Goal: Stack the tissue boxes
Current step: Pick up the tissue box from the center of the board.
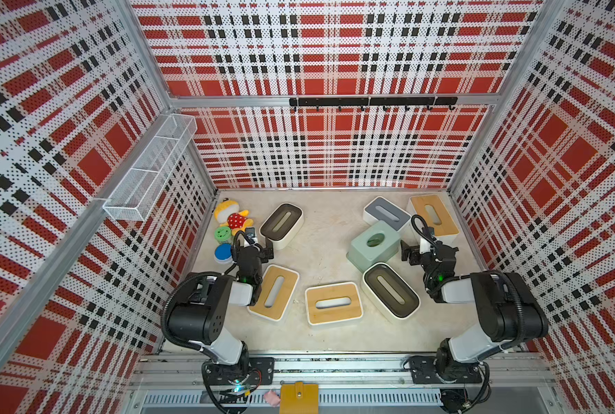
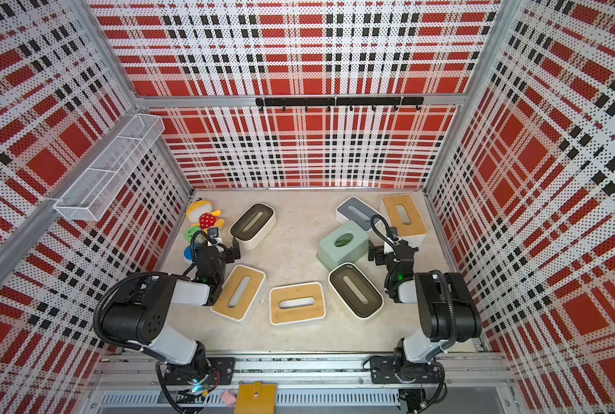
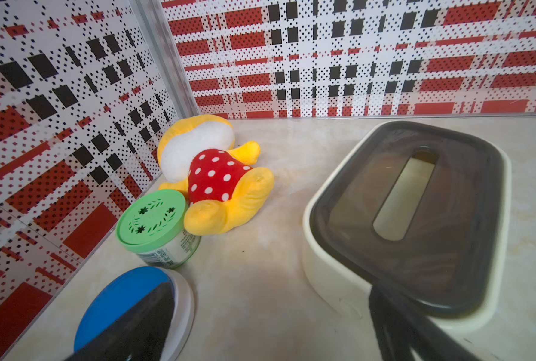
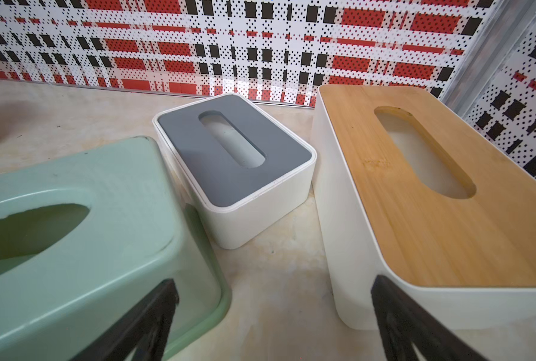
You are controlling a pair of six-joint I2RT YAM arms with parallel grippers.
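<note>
Several tissue boxes lie singly on the floor in both top views. An olive-lidded one (image 1: 281,225) sits back left, a grey-lidded one (image 1: 386,214) and a wood-lidded one (image 1: 433,215) back right. The mint-green box (image 1: 374,244) is right of centre. Across the front lie two wood-lidded boxes (image 1: 275,292) (image 1: 333,304) and an olive-lidded box (image 1: 391,290). My left gripper (image 1: 261,243) (image 3: 269,337) hangs open and empty beside the back olive box (image 3: 407,215). My right gripper (image 1: 414,247) (image 4: 273,328) is open and empty over bare floor between the mint box (image 4: 82,237) and the wood-lidded box (image 4: 447,200).
A yellow-red plush toy (image 1: 232,217), a green disc (image 1: 222,234) and a blue disc (image 1: 223,252) crowd the back left corner by the wall. A wire basket (image 1: 148,168) hangs on the left wall, a hook rail (image 1: 372,102) on the back wall.
</note>
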